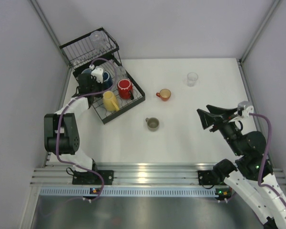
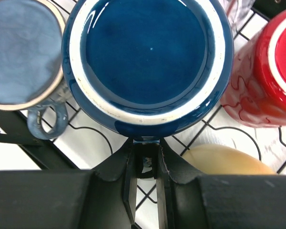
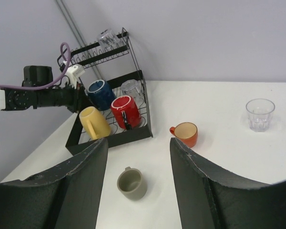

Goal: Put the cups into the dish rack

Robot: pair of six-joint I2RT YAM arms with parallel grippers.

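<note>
1 blue mug (image 2: 150, 57), handle pinched: L wrist clearest.

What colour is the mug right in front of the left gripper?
Dark blue mug, pale base ring; clearest in left wrist view.

White table (image 1: 190, 138) — grey walls (image 1: 181, 28), alu rail (image 1: 148, 172) near edge.
</note>
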